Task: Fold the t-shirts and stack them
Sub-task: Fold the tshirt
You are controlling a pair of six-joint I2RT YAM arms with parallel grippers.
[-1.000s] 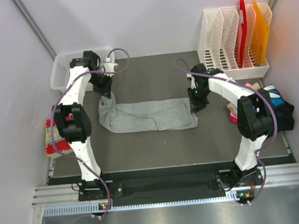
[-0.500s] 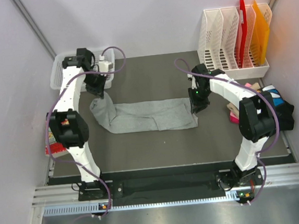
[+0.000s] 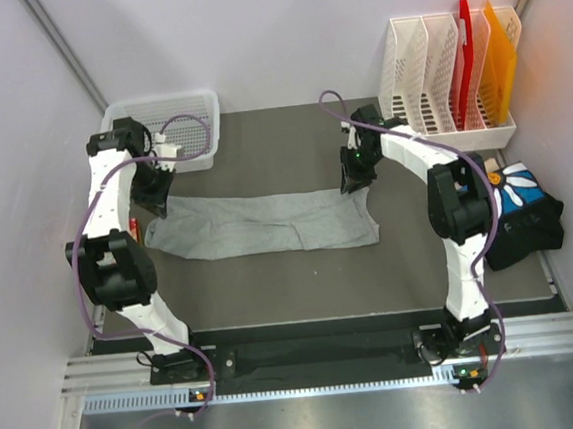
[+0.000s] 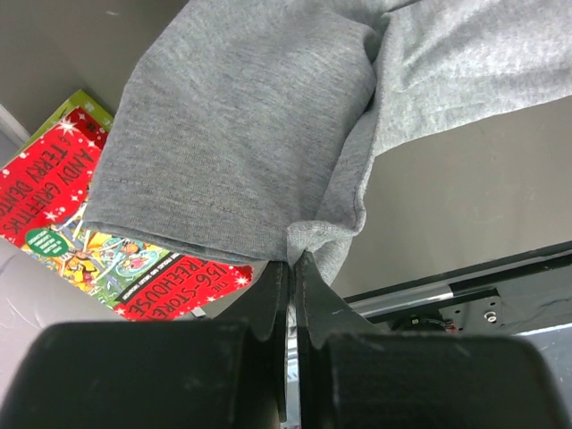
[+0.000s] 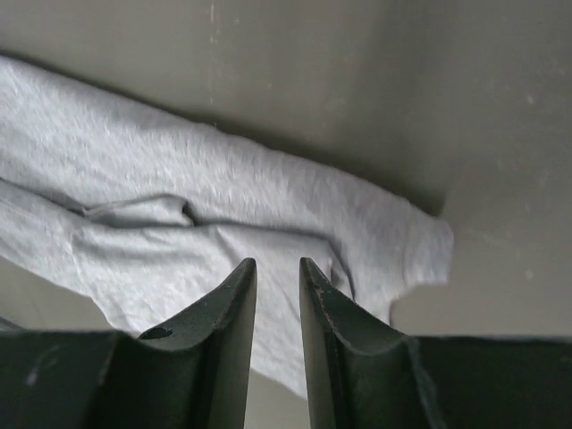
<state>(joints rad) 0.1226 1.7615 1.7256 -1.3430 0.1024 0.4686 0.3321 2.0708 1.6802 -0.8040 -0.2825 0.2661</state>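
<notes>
A plain light grey t-shirt (image 3: 267,221) lies drawn out in a long, rumpled band across the middle of the dark surface (image 3: 303,283), running from 9 o'clock to 3 o'clock. The left hand (image 3: 153,198) is at the shirt's 9 o'clock end, its fingers pressed tight together on a small fold of the hem, so that end is lifted and hangs off the pinch. In the left wrist view the cloth drapes away from the closed tips, and a bright red picture book (image 4: 63,206) shows beneath it at the surface's edge.

The right hand (image 3: 354,178) is over the shirt's 2 o'clock corner. Its fingers stand a narrow gap apart with nothing between them, and the grey cloth lies flat on the surface below.

A white basket (image 3: 173,119) sits at the surface's 11 o'clock corner and a white file rack (image 3: 435,71) with red and orange folders at 1 o'clock. At 3 o'clock a bag, black and blue-and-white, stands.
</notes>
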